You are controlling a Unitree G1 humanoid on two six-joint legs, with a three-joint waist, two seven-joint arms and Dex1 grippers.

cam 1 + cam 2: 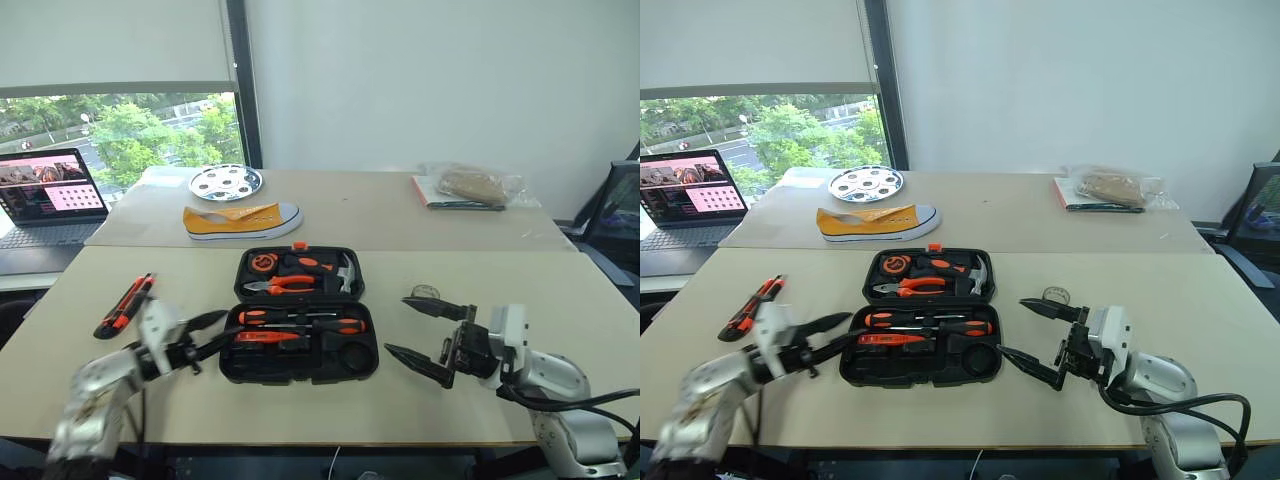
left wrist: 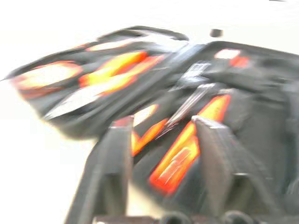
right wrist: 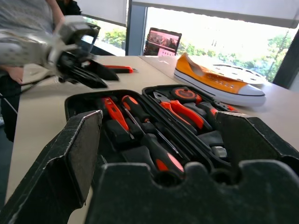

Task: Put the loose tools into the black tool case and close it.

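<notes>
A yellow canvas sneaker (image 1: 243, 219) stands on its sole on the far desk (image 1: 360, 215), just in front of a round metal plate with holes (image 1: 226, 182). At the desk's right end sits a clear plastic bag (image 1: 478, 184) on a flat booklet. An open laptop (image 1: 50, 198) stands by the window (image 1: 130, 135), its screen lit.

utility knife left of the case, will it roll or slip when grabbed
The knife looks flat-sided and long, lying flat on the table, so it probably won't roll. It seems stiff and light. Its slim, smooth-looking body might skid or pivot if pinched off-centre.
</notes>
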